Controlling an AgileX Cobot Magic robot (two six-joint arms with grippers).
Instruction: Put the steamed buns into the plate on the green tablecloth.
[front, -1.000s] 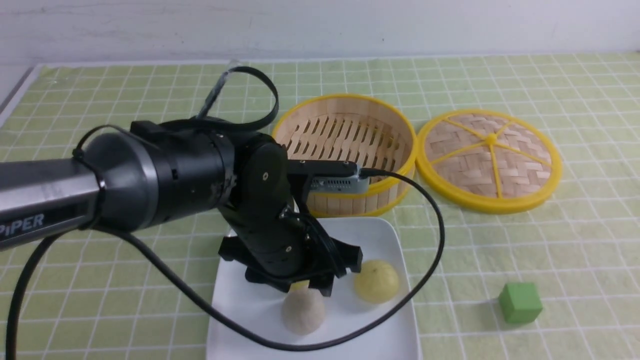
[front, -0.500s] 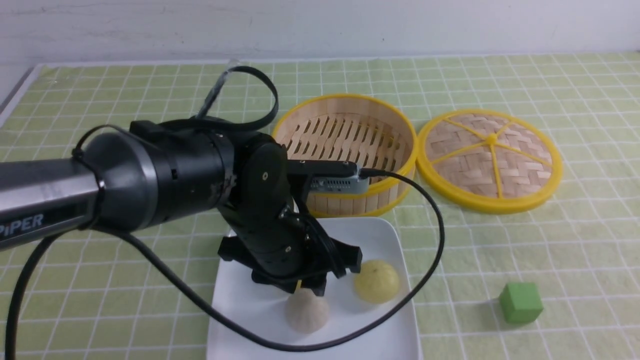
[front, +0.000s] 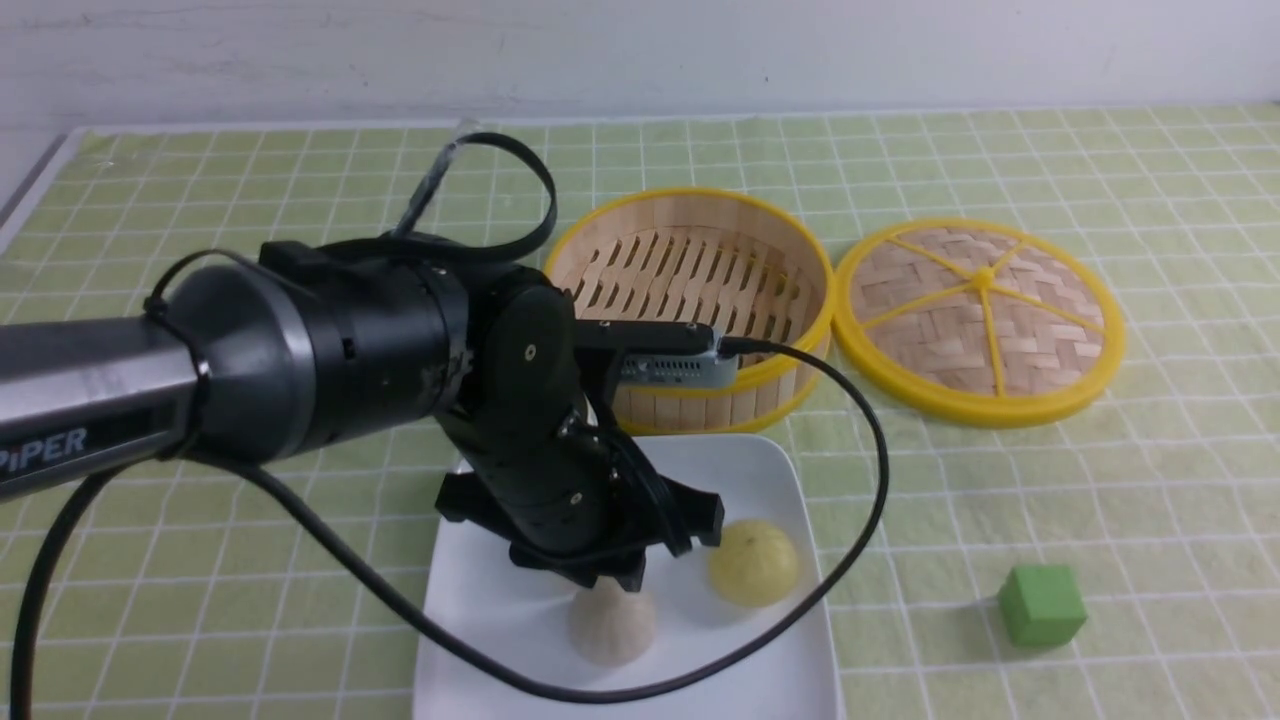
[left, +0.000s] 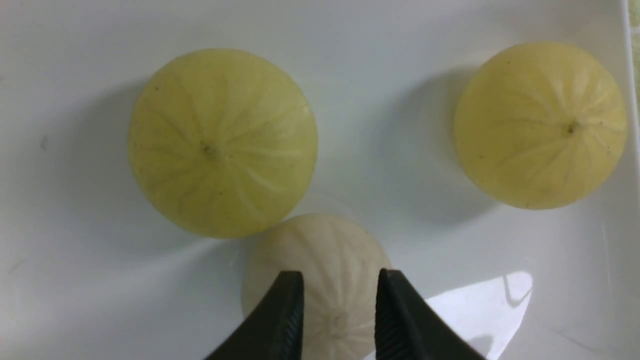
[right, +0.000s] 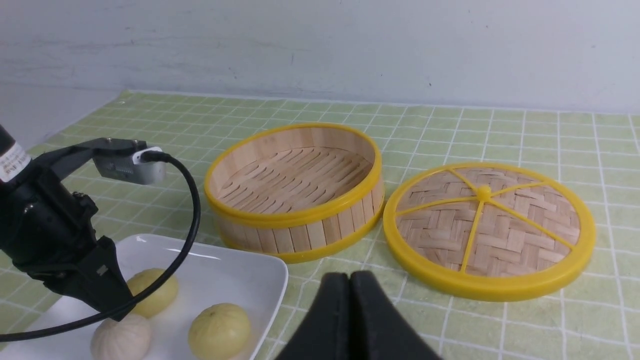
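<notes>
Picking looks under way: we find all three steamed buns (left: 222, 142) on the plate (front: 500, 625), six o'clock of the steamer (front: 710, 410) — left claw (left: 341, 277) narrow but parted, likely gripping the greyish bun (left: 320, 242); right claw (right: 349, 277) closed — next, lift the left clear.

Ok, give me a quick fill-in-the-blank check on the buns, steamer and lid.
All three buns rest on the white square ____.
The off-white bun is under the ____ gripper.
The woven lid lies to the ____ of the bamboo steamer.
The small cube is ____.

Missing words: plate; left; right; green.
</notes>
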